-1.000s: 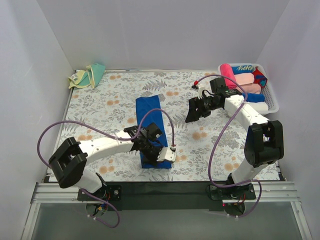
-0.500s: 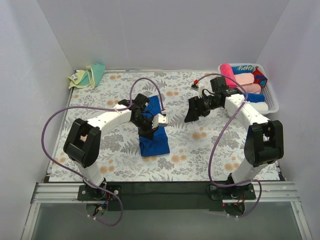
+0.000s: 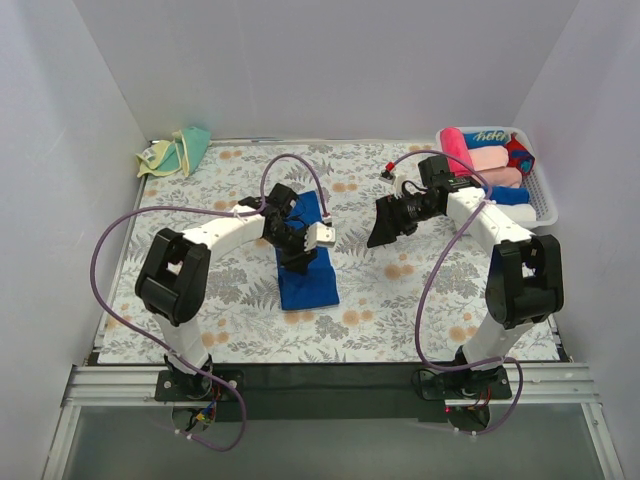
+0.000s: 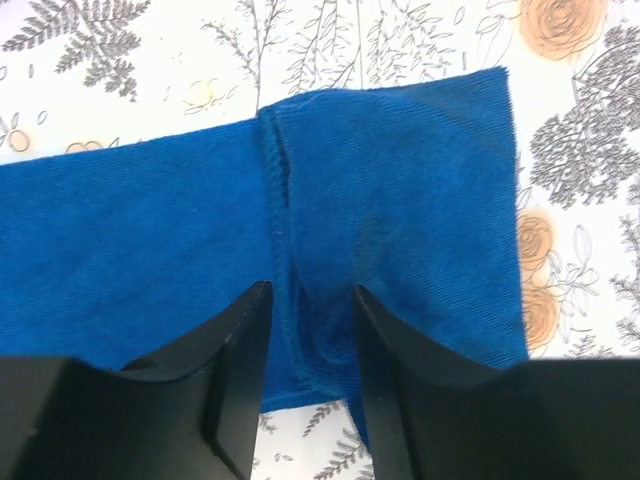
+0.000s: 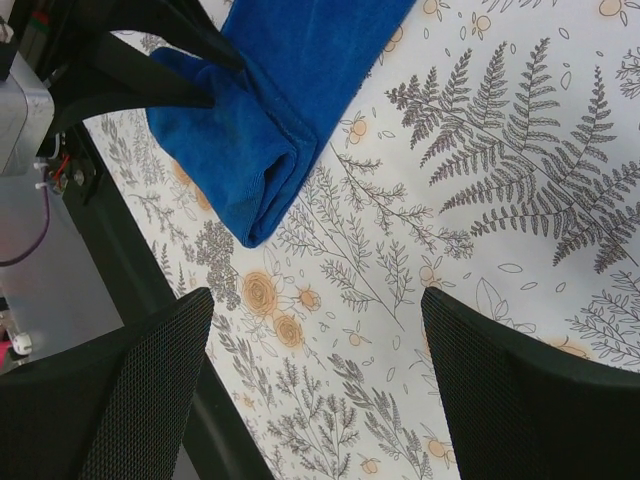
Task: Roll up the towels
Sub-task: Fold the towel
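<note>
The royal blue towel [image 3: 310, 285] lies on the flowered tablecloth, folded over on itself with a thick doubled end [image 5: 262, 205]. My left gripper [image 3: 298, 262] hovers low over its middle. In the left wrist view my left gripper [image 4: 310, 295] has its jaws apart, astride a raised seam of the blue towel [image 4: 400, 200], without pinching it. My right gripper [image 3: 381, 234] is open above bare tablecloth to the right of the towel, and the right wrist view shows my right gripper [image 5: 318, 300] empty. The pale yellow and teal towel [image 3: 176, 152] lies crumpled in the back left corner.
A white basket [image 3: 545, 205] at the back right holds several rolled towels in pink, blue and red. White walls enclose the table on three sides. A black strip runs along the near edge [image 3: 330, 385] by the arm bases.
My left gripper carried the towel's near end away from the table's front edge, folding the strip shorter, then opened its jaws. The right gripper stayed almost still.
</note>
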Controlling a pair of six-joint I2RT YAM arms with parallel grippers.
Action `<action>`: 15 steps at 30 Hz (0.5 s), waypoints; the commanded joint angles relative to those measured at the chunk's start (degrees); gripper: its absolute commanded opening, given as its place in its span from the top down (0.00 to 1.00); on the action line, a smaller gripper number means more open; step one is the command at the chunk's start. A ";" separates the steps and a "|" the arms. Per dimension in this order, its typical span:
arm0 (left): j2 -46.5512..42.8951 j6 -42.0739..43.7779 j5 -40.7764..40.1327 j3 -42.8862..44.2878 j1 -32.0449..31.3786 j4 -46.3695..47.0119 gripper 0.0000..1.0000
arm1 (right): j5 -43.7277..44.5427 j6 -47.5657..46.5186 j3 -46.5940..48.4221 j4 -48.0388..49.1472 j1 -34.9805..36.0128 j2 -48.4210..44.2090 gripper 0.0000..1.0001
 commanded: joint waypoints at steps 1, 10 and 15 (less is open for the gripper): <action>-2.43 0.68 -0.92 1.43 1.23 2.07 0.63 | -2.49 -0.60 2.07 -0.75 0.00 0.28 0.24; -14.80 1.47 1.45 -0.30 3.52 -2.41 0.65 | -6.79 -0.25 4.00 -0.31 3.76 1.42 0.46; -22.98 1.91 5.22 -8.91 3.26 -0.04 0.83 | -8.90 0.80 6.99 0.66 8.16 4.93 0.57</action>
